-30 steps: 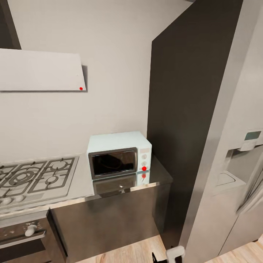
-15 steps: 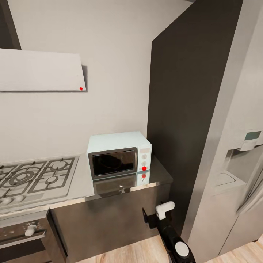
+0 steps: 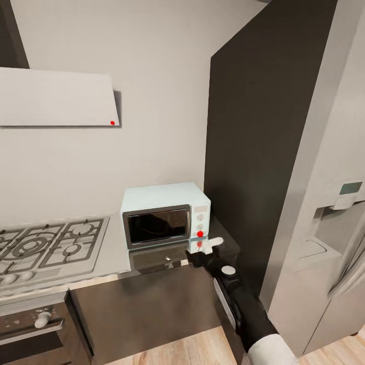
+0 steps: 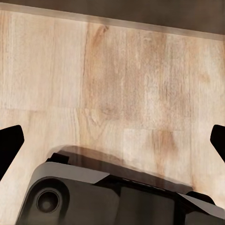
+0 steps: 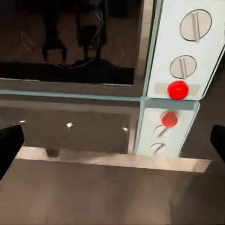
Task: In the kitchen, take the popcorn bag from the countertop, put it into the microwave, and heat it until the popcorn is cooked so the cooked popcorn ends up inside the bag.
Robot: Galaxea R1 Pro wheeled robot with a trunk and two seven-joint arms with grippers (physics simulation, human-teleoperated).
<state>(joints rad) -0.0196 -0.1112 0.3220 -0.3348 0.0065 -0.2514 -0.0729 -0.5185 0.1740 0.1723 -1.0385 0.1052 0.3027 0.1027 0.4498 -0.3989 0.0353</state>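
The microwave (image 3: 165, 215) stands on the countertop (image 3: 223, 243) with its door shut, so nearly the whole task seems left: fetching the bag, loading, heating. The right gripper (image 3: 204, 249) hovers at the microwave's five o'clock, just before its knob panel (image 5: 185, 51), fingers spread wide, holding nothing. The left gripper (image 4: 112, 140) hangs spread over wooden floor (image 4: 112, 84).

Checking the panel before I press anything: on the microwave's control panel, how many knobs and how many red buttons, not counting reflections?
Knobs: 2, upper knob and lower knob
Red button: 1
Total: 3 controls on the microwave
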